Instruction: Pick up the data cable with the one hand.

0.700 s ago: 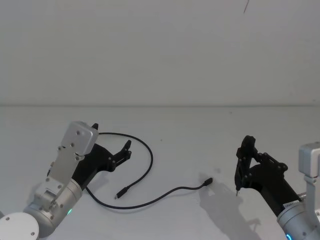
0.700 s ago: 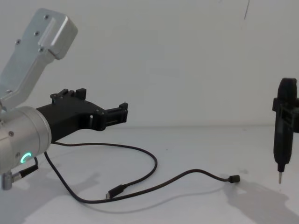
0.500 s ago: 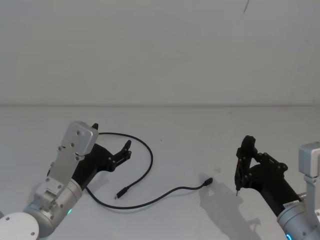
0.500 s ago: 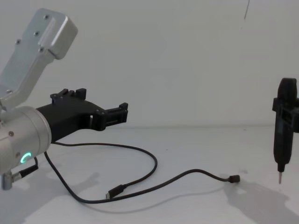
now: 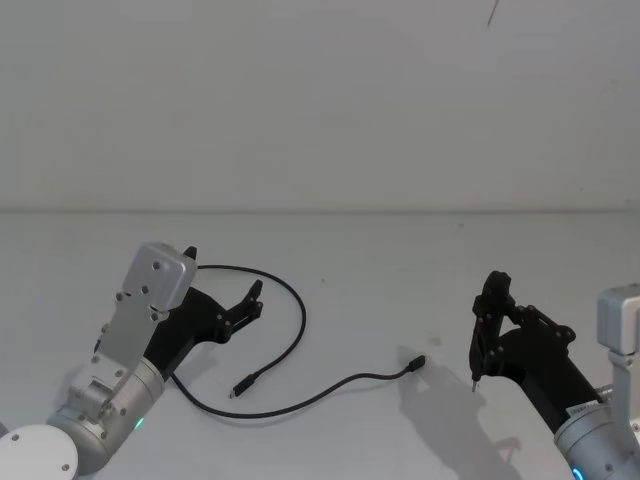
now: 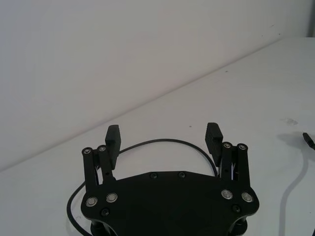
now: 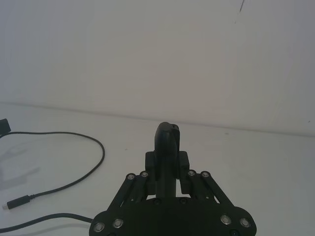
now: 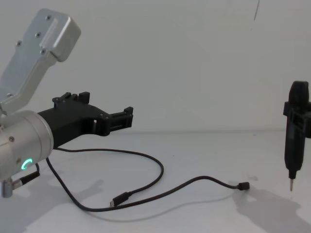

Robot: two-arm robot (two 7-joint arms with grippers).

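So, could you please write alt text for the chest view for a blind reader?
A thin black data cable lies looped on the white table, untouched. The open left tool hovers above its left part; at the right edge, the right tool grips a slim metal-tipped pen-like probe pointing down.

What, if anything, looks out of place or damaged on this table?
Nothing looks damaged. The data cable sprawls in loose curves on the table. The left end effector hangs open over it; the right end effector grips a pen-like tool.
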